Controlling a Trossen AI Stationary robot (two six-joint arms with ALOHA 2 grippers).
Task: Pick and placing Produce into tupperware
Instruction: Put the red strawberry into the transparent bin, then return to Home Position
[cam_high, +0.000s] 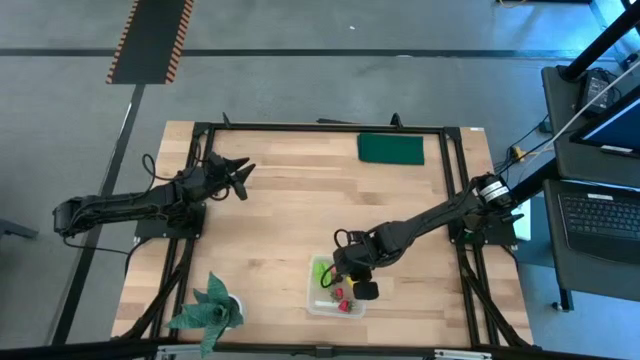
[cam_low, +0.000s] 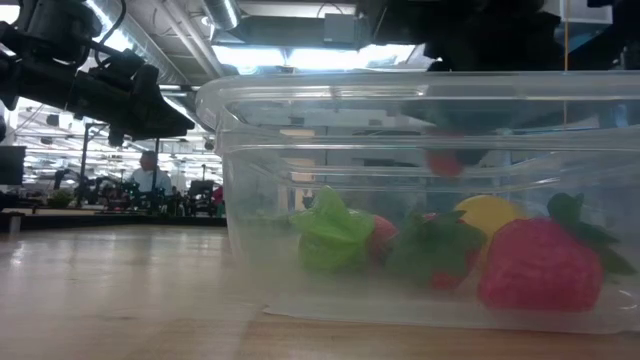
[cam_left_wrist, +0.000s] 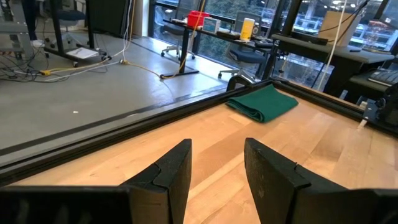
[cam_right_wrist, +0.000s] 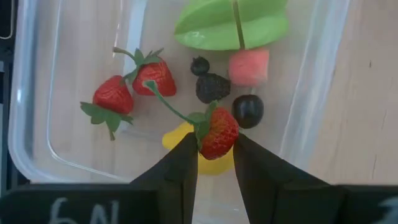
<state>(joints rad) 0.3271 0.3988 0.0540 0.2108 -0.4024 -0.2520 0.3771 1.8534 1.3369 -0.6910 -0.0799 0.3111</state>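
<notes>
The clear tupperware (cam_high: 312, 300) stands near the table's near edge, and my right gripper (cam_high: 352, 283) hangs over it, shut on a red strawberry (cam_right_wrist: 219, 134). On the tupperware's floor (cam_right_wrist: 74, 149) lie two more strawberries (cam_right_wrist: 152, 76), a light green piece (cam_right_wrist: 230, 25), a pink cube (cam_right_wrist: 249, 65), dark berries (cam_right_wrist: 247, 110) and a yellow lemon piece (cam_right_wrist: 177, 138). In the low view the fruit shows through the clear wall (cam_low: 250, 200). My left gripper (cam_high: 243, 172) waits open above the table's far left part and touches nothing. My right gripper pinches the red strawberry's body (cam_right_wrist: 211, 142) between its two fingers, coming from above and pointing down. The berry's green leaves and stem (cam_right_wrist: 168, 102) stick out beyond the fingertips. The berry hangs lifted clear inside the tupperware (cam_low: 445, 162), above the other fruit.
A dark green pad (cam_high: 391, 149) lies at the far edge, also seen in the left wrist view (cam_left_wrist: 261, 102). A teal leafy plant (cam_high: 208, 310) stands at the near left corner. Black frame rails (cam_high: 300, 128) border the wooden table top.
</notes>
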